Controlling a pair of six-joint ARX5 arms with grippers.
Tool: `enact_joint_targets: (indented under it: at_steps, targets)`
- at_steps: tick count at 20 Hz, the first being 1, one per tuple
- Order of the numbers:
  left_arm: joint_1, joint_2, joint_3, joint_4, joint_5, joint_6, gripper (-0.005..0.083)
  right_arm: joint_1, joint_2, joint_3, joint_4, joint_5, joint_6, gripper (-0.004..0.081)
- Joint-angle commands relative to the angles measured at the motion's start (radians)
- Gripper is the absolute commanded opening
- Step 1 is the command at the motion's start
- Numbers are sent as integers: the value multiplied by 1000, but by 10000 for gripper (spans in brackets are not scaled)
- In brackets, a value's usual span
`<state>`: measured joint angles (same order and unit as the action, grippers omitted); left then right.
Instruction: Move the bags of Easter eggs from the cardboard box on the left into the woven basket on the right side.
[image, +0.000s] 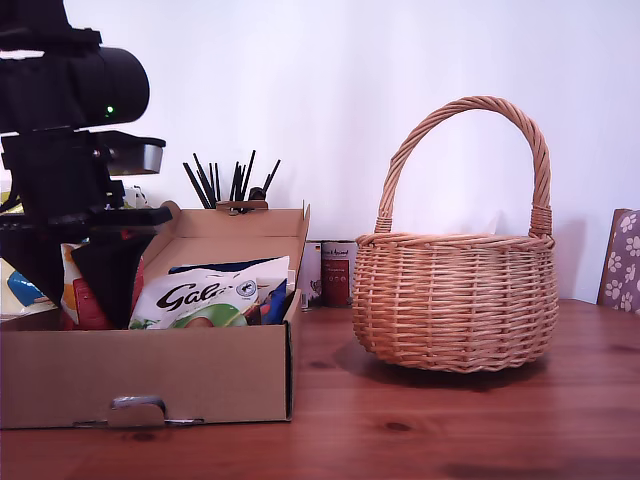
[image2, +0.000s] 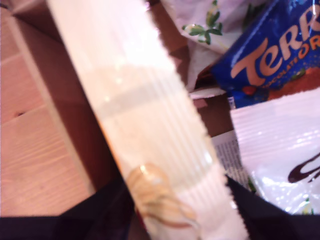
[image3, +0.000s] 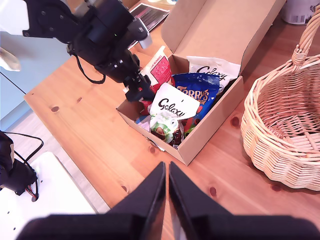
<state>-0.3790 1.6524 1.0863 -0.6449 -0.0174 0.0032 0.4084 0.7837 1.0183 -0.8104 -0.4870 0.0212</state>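
The cardboard box is seen on the table at the exterior view's left, its flap lid raised behind it. The woven basket stands well apart from it toward the exterior view's right, upright, and nothing is seen inside it in the second wrist view.

The bags of Easter eggs are all found in the box. A white bag with dark script is propped up near the front, a dark blue bag with orange lettering lies behind it, and another white bag leans at the back wall.

The first claw is lowered into the box end farthest from the basket. It is closed on the crimped edge of a red bag with white on it – the bag's seal runs out from between the jaws.

The second claw is held high above the table, near the box's front corner. Its fingers are drawn to a thin slit and nothing is gripped.
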Motion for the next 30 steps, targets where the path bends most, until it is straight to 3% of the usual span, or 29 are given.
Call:
enact_joint_targets:
  at_steps: [1, 4, 9, 15, 19, 25, 28, 30]
  targets:
    - [-2, 6, -3, 16, 14, -3, 184, 4, -1, -5, 13, 0, -2, -12]
    - [-2, 6, -3, 26, 18, -2, 77, 4, -1, -5, 16, 8, -2, -12]
    - [-2, 0, 27, -13, 21, 5, 48, 4, -1, -5, 16, 40, -4, -12]
    - [-2, -21, 151, -144, 79, 32, -21, 4, -1, -5, 22, 67, -23, -12]
    - [-3, -87, 216, -198, 101, 50, -21, 4, -1, -5, 47, 79, -26, -12]
    - [-16, -222, 225, -160, 322, 49, -21, 3, -4, -5, 82, 134, -29, -12]
    - [-64, -234, 225, -63, 444, 32, -21, 3, -14, -5, 88, 166, -30, -12]
    - [-111, -231, 225, 11, 471, 11, -21, 3, -29, -5, 87, 210, -30, -12]
